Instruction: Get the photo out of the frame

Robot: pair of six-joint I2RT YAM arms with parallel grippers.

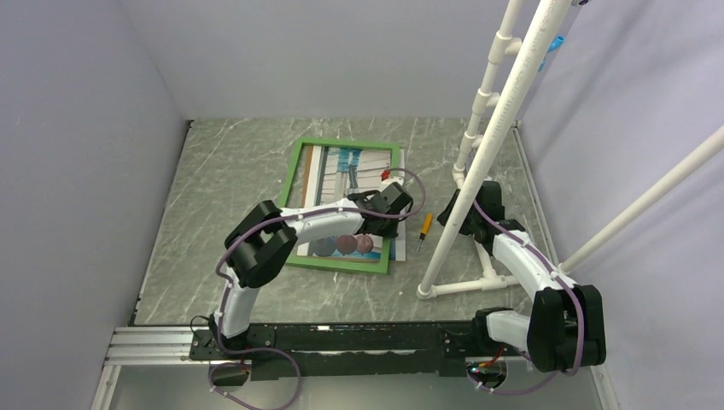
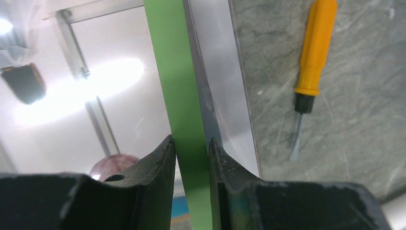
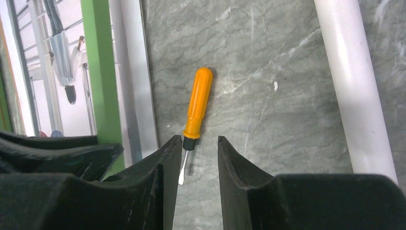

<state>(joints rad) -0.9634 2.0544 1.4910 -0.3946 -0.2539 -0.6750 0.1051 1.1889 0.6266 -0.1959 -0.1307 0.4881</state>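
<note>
Grasp step: left tool [image 2: 191,143] pinches the frame [image 2: 167,57] rail; right tool [image 3: 200,143] spread, empty. Next: lift frame off photo [image 1: 333,179]

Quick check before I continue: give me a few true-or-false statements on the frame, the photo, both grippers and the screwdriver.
1. The left gripper straddles a green side rail of the frame. True.
2. The right gripper holds the screwdriver. False: its jaws are open and empty, and the screwdriver lies on the table below them.
3. The photo is out of the frame. False: it shows inside the frame's opening.
4. In the top view the screwdriver lies to the right of the frame. True.
5. The screwdriver's handle is blue. False: it is orange.
</note>
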